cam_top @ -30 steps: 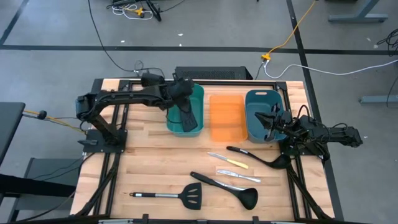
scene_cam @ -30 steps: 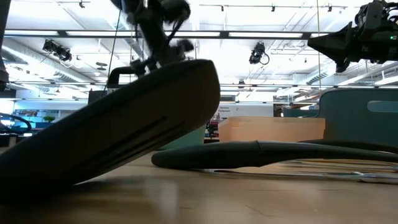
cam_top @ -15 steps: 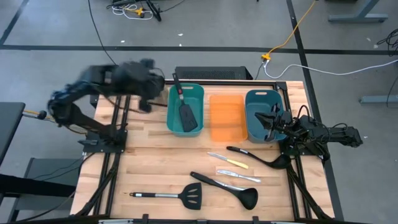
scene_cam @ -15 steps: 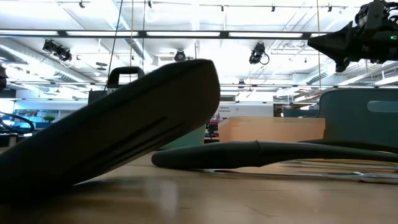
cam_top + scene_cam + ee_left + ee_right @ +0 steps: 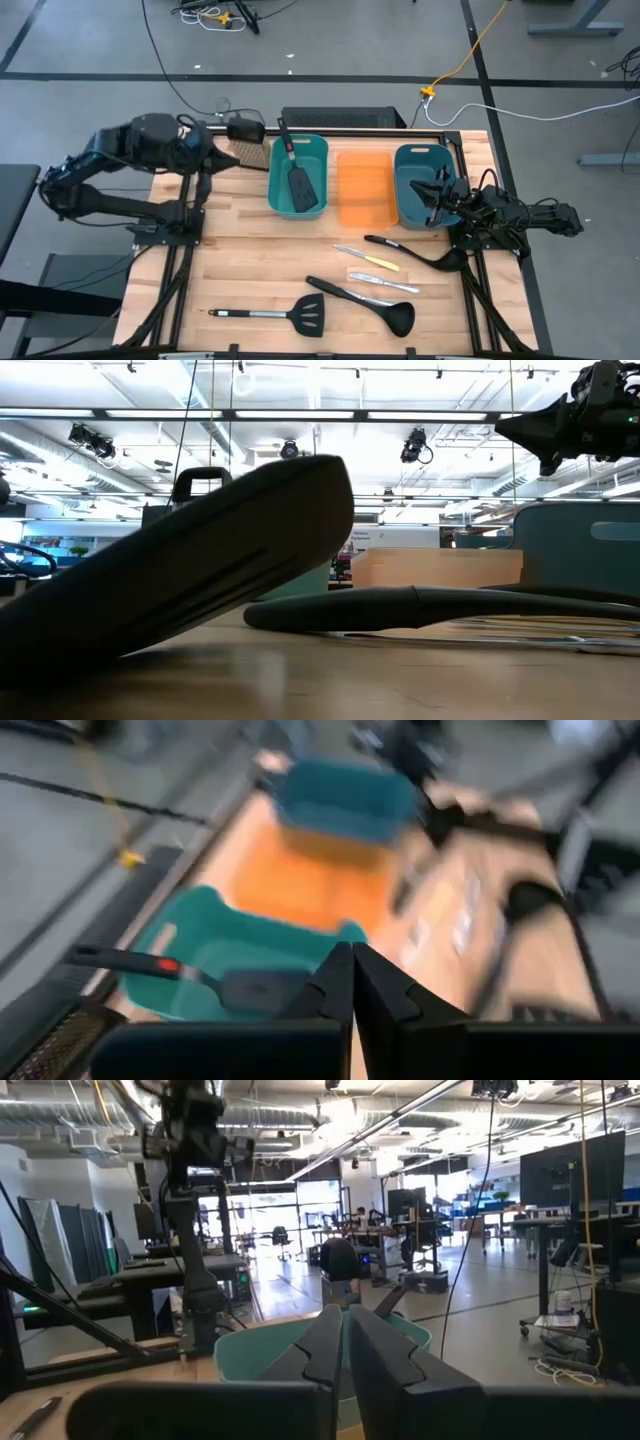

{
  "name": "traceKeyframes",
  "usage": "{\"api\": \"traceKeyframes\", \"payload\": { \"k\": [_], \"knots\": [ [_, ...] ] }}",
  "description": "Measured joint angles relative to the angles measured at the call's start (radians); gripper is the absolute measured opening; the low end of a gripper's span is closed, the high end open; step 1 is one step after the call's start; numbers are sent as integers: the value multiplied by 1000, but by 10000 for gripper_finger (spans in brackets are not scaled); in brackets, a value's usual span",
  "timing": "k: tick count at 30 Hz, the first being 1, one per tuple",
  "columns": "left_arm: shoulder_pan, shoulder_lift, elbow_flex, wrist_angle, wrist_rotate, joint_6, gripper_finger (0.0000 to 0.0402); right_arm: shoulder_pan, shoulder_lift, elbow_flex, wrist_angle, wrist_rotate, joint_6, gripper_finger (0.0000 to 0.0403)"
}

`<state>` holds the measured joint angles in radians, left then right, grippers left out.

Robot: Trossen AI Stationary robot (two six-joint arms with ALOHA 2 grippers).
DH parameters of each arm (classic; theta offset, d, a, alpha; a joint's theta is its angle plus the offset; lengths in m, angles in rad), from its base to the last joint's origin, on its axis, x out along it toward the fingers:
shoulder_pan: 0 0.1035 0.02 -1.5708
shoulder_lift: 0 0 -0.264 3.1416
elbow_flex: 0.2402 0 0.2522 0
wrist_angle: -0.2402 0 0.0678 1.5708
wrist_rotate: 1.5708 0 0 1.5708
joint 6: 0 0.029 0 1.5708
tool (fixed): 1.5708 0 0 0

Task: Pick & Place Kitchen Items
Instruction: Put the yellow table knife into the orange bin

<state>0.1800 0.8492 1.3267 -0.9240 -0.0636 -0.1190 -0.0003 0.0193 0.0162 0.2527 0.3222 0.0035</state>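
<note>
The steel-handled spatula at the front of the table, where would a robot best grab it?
Probably on the straight steel handle of the steel-handled spatula, near its middle, coming straight down from above with the jaws across its width. It lies flat on the table, blade to the right, and the handle is slim with bare wood on both sides.

Wood table (image 5: 240,270) w/ 3 bins (image 5: 363,190), spatula (image 5: 265,317), ladles (image 5: 362,301), knives (image 5: 367,260).
</note>
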Motion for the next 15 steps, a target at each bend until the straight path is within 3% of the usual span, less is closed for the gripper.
{"api": "traceKeyframes", "payload": {
  "k": [2,4,8,10,13,15],
  "knots": [
    [0,-78,-139,104,-64,-59,5,0,0,0,0,0,7,32],
    [1,-148,-284,208,-65,-98,4,0,0,0,0,0,8,32],
    [-14,-228,-555,532,76,-86,3,0,0,0,1,0,8,32],
    [-32,-240,-676,736,85,-64,3,0,0,0,1,0,11,32],
    [-30,-243,-796,970,73,15,2,0,0,0,1,-1,18,32],
    [-11,-256,-846,1042,71,56,2,0,0,0,1,-1,27,32]
  ]
}}
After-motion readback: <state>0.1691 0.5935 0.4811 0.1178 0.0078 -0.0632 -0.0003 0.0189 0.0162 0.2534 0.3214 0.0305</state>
